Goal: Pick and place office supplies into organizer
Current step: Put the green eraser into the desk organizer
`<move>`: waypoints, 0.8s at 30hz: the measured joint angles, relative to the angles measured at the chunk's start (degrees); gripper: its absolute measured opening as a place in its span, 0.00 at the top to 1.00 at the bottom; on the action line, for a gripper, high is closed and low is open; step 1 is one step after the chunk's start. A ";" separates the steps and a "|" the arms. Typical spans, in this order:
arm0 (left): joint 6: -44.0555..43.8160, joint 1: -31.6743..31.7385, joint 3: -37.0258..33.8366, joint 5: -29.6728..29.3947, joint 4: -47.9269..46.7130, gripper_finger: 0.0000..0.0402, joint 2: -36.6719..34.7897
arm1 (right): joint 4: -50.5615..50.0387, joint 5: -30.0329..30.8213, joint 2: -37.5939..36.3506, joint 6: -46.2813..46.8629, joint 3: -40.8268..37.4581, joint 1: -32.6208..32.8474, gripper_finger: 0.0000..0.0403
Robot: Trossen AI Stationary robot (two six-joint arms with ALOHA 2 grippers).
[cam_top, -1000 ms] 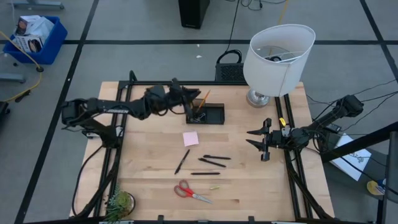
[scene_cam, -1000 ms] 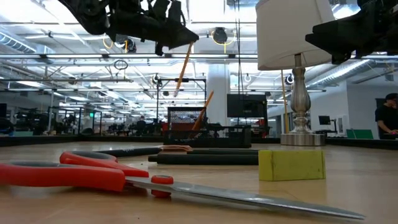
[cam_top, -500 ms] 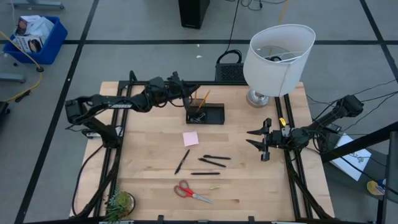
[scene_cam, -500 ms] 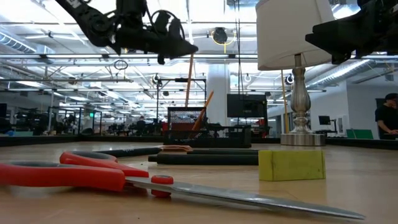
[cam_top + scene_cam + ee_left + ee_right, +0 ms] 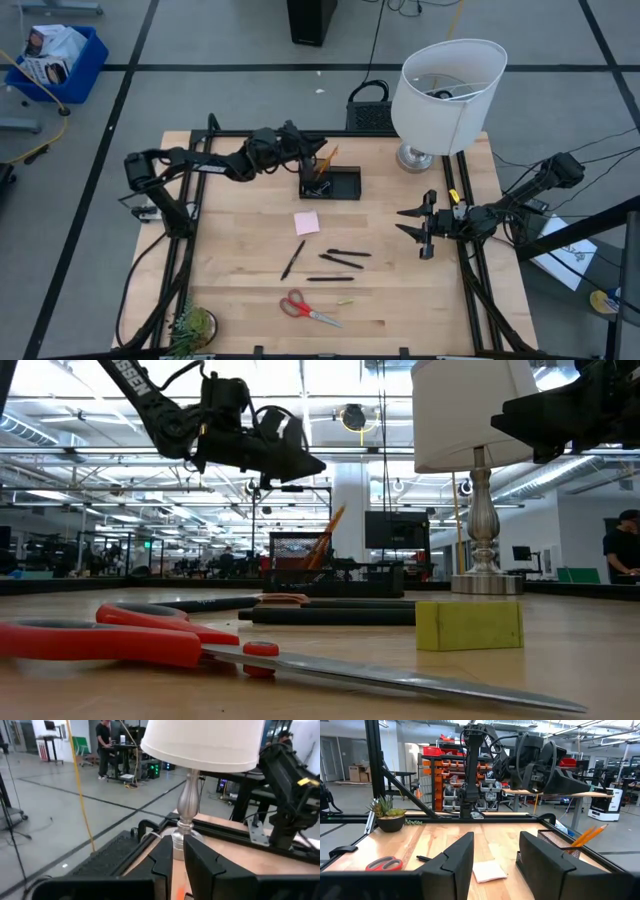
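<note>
Pencils stand tilted in the tall cup section of the organizer, two of them by the right wrist view, at the far middle of the bench; the low tray section beside them looks empty of loose items. The left gripper hangs in the air just beside the cup, its fingers drawn close with only a slim gap and nothing between them, so the step in hand reads as the end of a pencil drop. The next move calls for this arm to swing toward the near side, open, and come down on one of the pieces lying flat. Those pieces are: one pink sticky-note pad nearest the organizer; four thin black pens by my count, one slanted and three in a loose group to its right; one pair of red-handled scissors near the front edge; and one small yellow-green block just beside the blades. The right gripper waits at the right edge of the bench with its fingers partly open and empty. One white lamp stands at the far right corner, and one small potted plant at the near left corner.
</note>
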 joint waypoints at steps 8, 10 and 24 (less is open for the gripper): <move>-5.83 -4.22 0.00 3.53 -9.77 0.87 -5.02 | 0.00 0.00 0.00 0.00 -0.01 0.00 0.62; -5.30 -6.61 0.00 2.16 -13.73 0.87 -6.44 | 0.00 0.02 0.00 0.00 -0.02 -0.02 0.62; -18.72 -24.68 -8.62 -16.87 -20.68 0.87 -14.45 | 0.16 0.01 0.00 0.01 -0.01 -0.01 0.62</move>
